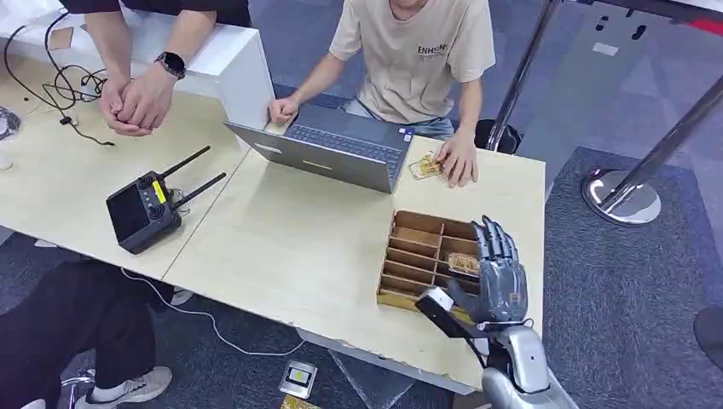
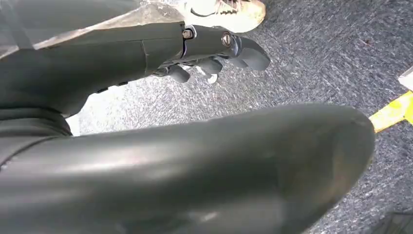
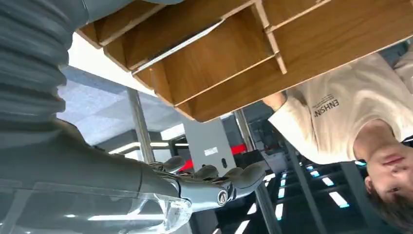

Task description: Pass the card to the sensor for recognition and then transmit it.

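- The right hand (image 1: 499, 277) hovers over the near right part of the wooden divided tray (image 1: 407, 249), fingers (image 1: 494, 240) stretched out and apart, holding nothing.
- A card (image 1: 463, 263) lies in a tray compartment, just beside that hand.
- Another card (image 1: 424, 167) rests on the counter (image 1: 290, 239) beyond the tray, under a seated person's hand (image 1: 459, 159), beside the laptop (image 1: 328, 146).
- The left hand (image 2: 214, 51) hangs over grey carpet (image 2: 316, 58), fingers loosely curled, holding nothing.
- A black remote controller (image 1: 147, 209) sits well left of the tray.
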